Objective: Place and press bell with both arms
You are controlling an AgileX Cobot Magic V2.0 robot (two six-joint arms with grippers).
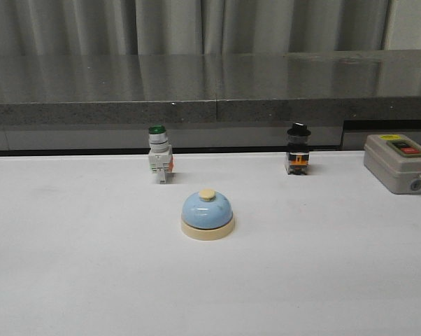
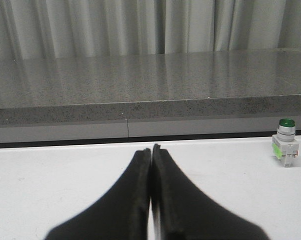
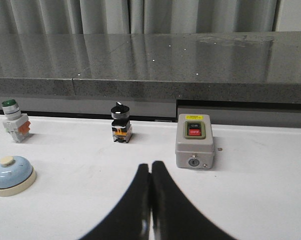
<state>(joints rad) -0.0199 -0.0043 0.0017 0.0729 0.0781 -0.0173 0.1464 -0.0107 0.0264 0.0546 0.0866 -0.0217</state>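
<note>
Neither arm shows in the front view. In its wrist view, the left gripper (image 2: pixel 151 150) has its black fingers pressed together, holding nothing. The right gripper (image 3: pixel 150 166) is likewise closed and empty, above the counter (image 3: pixel 260 200).

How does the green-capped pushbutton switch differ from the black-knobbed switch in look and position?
The green-capped pushbutton switch has a round green cap on a white body; the black-knobbed switch has a black knob on a dark body with an orange part. In the front view, the green-capped switch stands behind and left of the bell, the black-knobbed one behind and to its right. Both stand upright on the white table.
</note>
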